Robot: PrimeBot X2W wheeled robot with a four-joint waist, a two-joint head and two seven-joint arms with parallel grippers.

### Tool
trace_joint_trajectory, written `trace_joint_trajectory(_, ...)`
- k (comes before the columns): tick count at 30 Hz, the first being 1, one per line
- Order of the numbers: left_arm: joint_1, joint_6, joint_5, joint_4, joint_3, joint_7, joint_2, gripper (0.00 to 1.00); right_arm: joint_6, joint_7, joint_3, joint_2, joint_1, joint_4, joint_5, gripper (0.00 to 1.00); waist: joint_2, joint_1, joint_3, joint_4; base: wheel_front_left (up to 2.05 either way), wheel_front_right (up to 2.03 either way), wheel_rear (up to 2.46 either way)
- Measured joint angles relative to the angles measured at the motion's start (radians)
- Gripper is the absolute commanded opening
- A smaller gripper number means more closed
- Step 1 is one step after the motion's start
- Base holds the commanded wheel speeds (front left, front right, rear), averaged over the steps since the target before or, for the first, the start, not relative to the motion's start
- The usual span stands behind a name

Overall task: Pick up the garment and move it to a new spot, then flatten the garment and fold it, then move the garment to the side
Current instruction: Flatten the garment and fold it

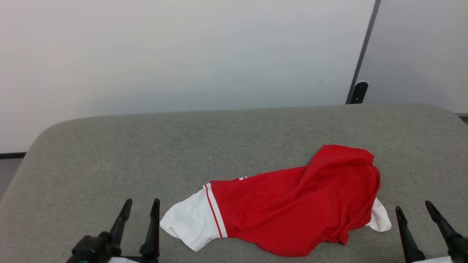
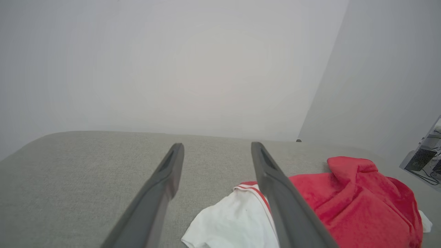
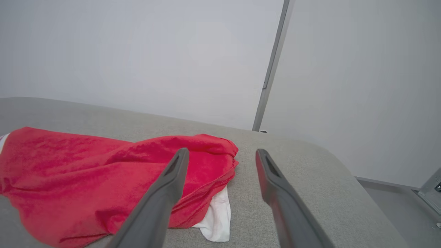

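Jersey (image 1: pixel 292 208), red with white sleeves, lies crumpled on the grey padded desk (image 1: pixel 146 153) between left gripper (image 1: pixel 142 201) and right gripper (image 1: pixel 412 205), both spread wide, holding nothing.

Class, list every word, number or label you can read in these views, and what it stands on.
None readable.
The crumpled red T-shirt with white sleeves shows plain cloth and striped trim, no lettering.
The grey padded table and pale wall carry no marks.
Dark equipment at the left wrist view's right edge is too small to read.
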Motion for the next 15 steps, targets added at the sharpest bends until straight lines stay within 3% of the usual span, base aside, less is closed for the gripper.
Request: trace_joint_trajectory(15, 0.004, -0.001, -0.008, -0.005, -0.015, 0.0, -0.007, 1.0, 0.0, -0.015, -0.017, 0.048, 0.02, -0.049, -0.043, 1.0, 0.0, 0.0, 0.018, -0.023, 0.0, 0.0, 0.0)
